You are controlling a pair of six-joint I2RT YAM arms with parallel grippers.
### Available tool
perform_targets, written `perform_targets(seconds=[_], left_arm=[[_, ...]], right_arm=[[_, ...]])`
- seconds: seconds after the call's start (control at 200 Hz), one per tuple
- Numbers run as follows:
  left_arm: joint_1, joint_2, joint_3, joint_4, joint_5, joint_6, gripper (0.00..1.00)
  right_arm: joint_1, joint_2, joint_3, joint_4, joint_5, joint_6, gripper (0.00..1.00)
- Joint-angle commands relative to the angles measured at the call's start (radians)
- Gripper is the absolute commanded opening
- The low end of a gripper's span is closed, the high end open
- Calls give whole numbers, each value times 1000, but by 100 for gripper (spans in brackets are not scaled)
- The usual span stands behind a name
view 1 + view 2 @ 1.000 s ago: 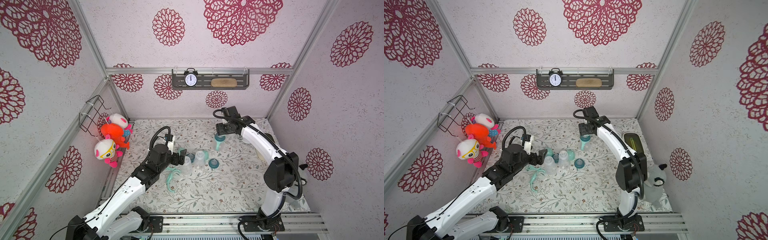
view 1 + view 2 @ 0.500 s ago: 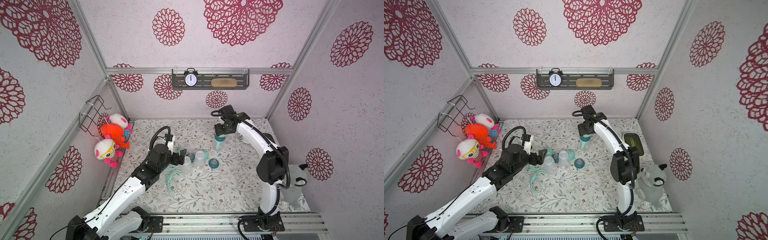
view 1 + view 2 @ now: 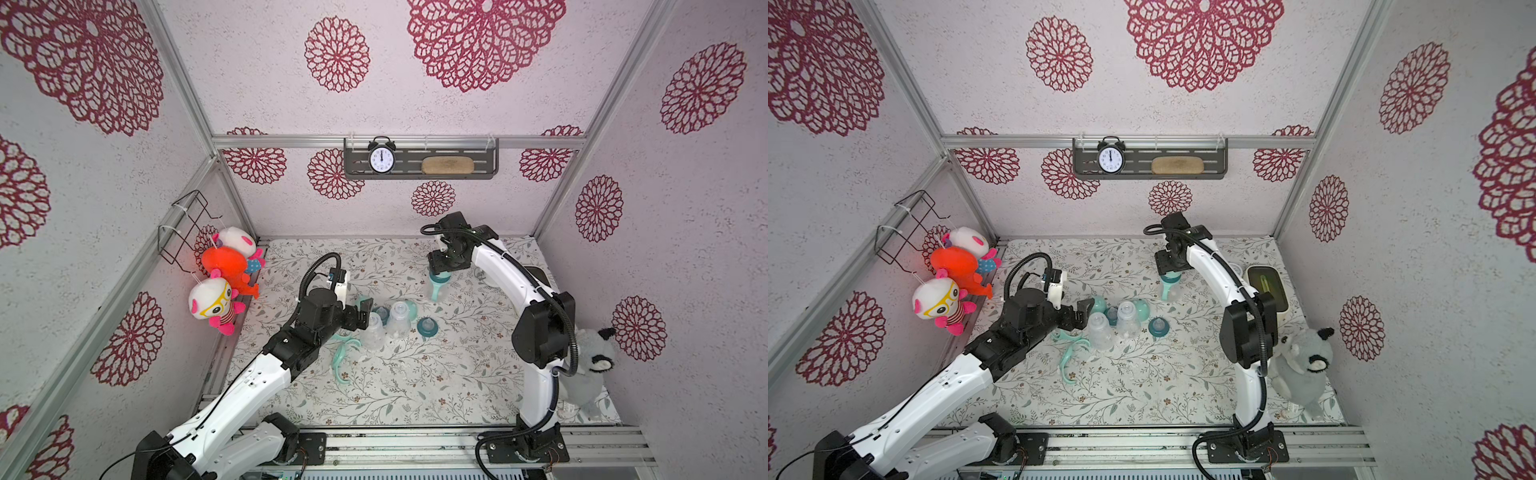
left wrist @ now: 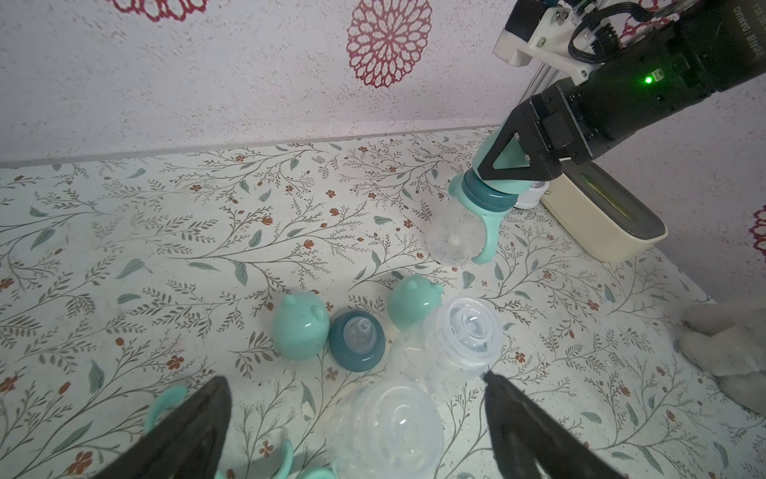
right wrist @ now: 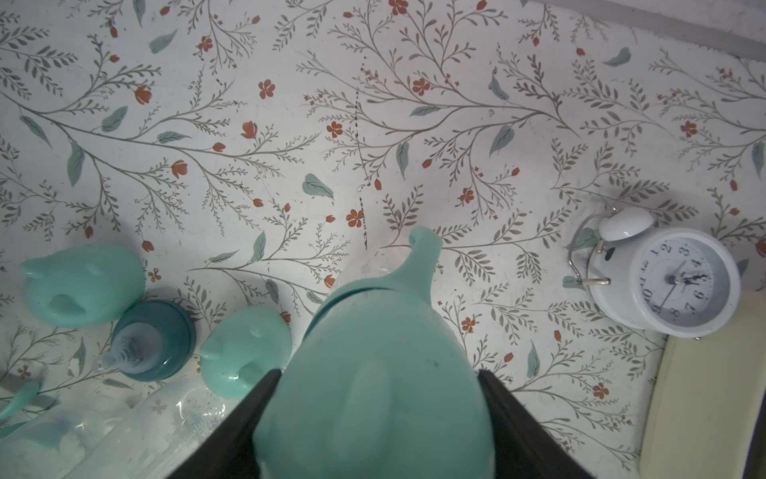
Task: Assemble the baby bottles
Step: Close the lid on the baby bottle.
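Observation:
One baby bottle [image 3: 437, 291] [image 3: 1169, 293] stands upright at the back of the mat, with teal collar, mint handles and mint cap [image 5: 373, 331] on. My right gripper [image 3: 443, 266] [image 5: 377, 373] is shut on that cap from above, a finger on each side. Two clear bottle bodies [image 4: 389, 427] [image 4: 468, 331] stand mid-mat. My left gripper [image 4: 354, 379] [image 3: 362, 316] is open beside them, holding nothing. Two loose mint caps [image 4: 300, 329] [image 4: 412, 302], a teal nipple collar [image 4: 357, 338], another collar [image 3: 427, 327] and mint handles [image 3: 343, 357] lie around them.
A white alarm clock [image 5: 667, 282] and a cream box [image 4: 601, 220] sit at the back right of the mat. A grey plush raccoon [image 3: 590, 365] leans at the right wall. Plush toys [image 3: 224, 270] hang on the left wall.
My right arm's elbow has swung a little toward the middle while its gripper stays on the capped bottle. The left arm has not moved.

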Motion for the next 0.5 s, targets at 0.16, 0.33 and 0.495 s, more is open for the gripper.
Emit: perform_targets(seconds=[0.16,0.33,0.495], left_arm=[[10,-9,-11,0,-6,8,98],[10,-5,-9,0,-3,10,98],[10,-2,-9,0,-4,12,98]], right_arm=[[-7,-10,-28,4,-14,-11,72],[-7,-13,-48,16,-21,-8,73],[-7,-16,-74,31,-35,-3,73]])
